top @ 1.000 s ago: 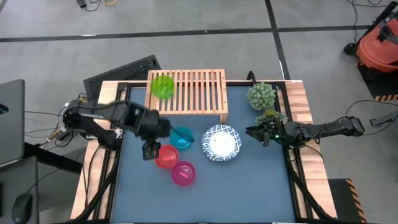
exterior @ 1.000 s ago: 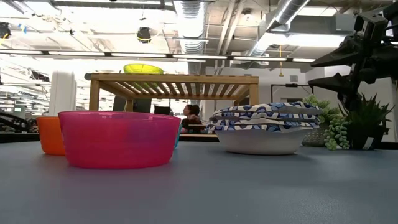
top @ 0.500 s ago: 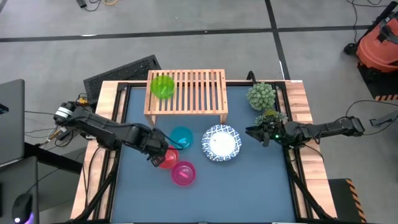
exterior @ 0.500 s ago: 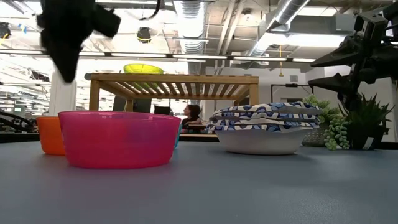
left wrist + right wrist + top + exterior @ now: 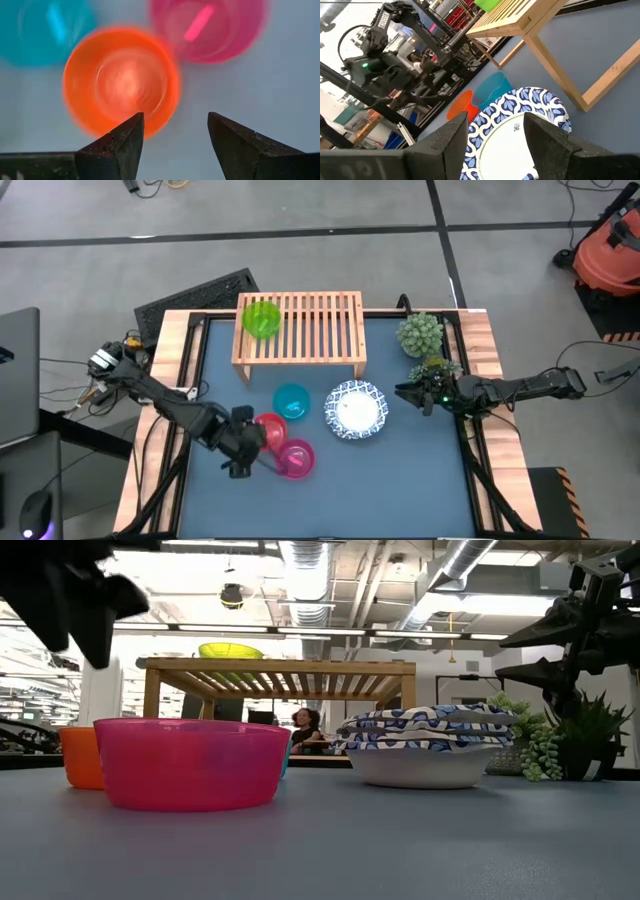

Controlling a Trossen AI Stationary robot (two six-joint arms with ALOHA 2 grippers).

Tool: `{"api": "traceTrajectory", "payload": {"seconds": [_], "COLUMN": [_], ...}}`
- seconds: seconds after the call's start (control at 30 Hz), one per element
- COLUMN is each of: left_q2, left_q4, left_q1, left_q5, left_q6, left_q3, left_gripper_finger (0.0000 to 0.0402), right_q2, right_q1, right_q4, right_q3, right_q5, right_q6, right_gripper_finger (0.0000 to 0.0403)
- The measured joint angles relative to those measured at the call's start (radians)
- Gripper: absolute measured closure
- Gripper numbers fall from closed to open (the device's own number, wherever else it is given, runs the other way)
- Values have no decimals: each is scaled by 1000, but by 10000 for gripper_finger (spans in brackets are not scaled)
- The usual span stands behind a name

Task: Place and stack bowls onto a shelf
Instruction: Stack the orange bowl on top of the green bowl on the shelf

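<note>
A green bowl [image 5: 261, 318] sits upright on the left end of the light-wood shelf [image 5: 310, 330] at the table's far side. The teal bowl [image 5: 291, 401], red bowl [image 5: 268, 430] and magenta bowl [image 5: 295, 458] stand close together on the blue table top. Three white bowls with blue rims [image 5: 355, 408] are stacked to their right. My left gripper [image 5: 240, 456] is open and hovers just near-left of the red bowl [image 5: 122, 82], touching nothing. My right gripper [image 5: 413, 395] is open at the table's right side, facing the white bowls [image 5: 520, 130].
Two small potted plants [image 5: 420, 335] stand at the far right corner, beside my right arm. A wooden border [image 5: 170, 380] frames the table. Bare blue surface [image 5: 380, 490] lies toward the near edge.
My left gripper has moved toward the table's near edge, from beside the teal bowl, over the red bowl, to a spot near-left of it. The bowls have stayed in place, and the right arm has kept still.
</note>
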Motion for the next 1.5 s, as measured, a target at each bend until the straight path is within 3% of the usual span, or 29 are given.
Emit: {"api": "traceTrajectory", "payload": {"seconds": [0.13, 0.53, 0.83, 1.0, 1.17, 1.33, 1.5], "left_q2": [32, 162, 165, 165, 165, 165, 165], "left_q4": [52, 88, 129, 191, 165, 156, 158], "left_q1": [-33, 14, 15, 28, 51, 69, 69], "left_q5": [-16, 7, 8, 66, 60, 75, 104], "left_q6": [128, 230, 239, 185, 173, 158, 132], "left_q3": [-13, -14, -53, -108, -128, -125, -96], "left_gripper_finger": [196, 198, 279, 304, 327, 390, 400], "right_q2": [0, 0, 0, 0, 0, 0, 0], "right_q1": [0, 0, 0, 0, 0, 0, 0], "right_q4": [0, 0, 0, 0, 0, 0, 0], "right_q3": [0, 0, 0, 0, 0, 0, 0], "right_q5": [0, 0, 0, 0, 0, 0, 0], "right_q6": [0, 3, 4, 9, 25, 27, 29], "right_gripper_finger": [184, 184, 184, 184, 184, 184, 184]}}
